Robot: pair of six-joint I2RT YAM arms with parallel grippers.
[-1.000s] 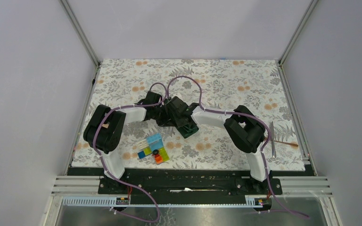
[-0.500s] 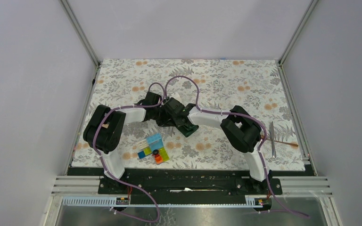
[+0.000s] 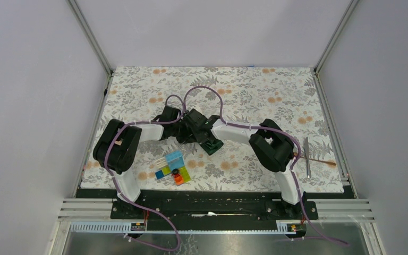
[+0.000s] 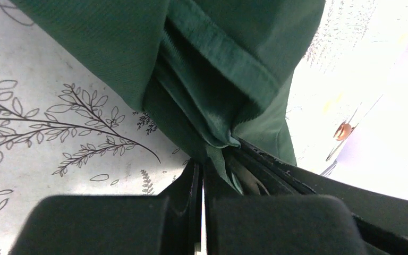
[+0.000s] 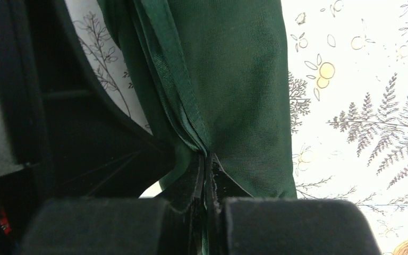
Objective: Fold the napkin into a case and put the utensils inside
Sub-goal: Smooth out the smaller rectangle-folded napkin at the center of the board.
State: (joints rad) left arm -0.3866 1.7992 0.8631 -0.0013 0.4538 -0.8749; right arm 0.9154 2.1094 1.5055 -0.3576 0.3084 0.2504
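Observation:
The dark green napkin (image 3: 211, 144) is folded into a narrow layered strip at the table's middle, mostly hidden under both wrists in the top view. My left gripper (image 4: 202, 164) is shut on a bunched edge of the napkin (image 4: 218, 74). My right gripper (image 5: 207, 159) is shut on the hemmed folds of the napkin (image 5: 234, 79), right beside the left one. The two grippers meet at the top view's centre, left (image 3: 183, 127) and right (image 3: 202, 127). The copper spoon (image 3: 319, 160) and the thin silver utensil (image 3: 307, 156) lie crossed at the table's right edge.
A cluster of colourful plastic blocks (image 3: 172, 167) sits on the floral table covering (image 3: 244, 90) near the front, left of centre. Purple cables loop above the wrists. Metal rails line the table's sides and front.
Both grippers, still pinching the napkin, have stayed about where they were. The right arm's elbow moved left. The utensils and blocks have not moved.

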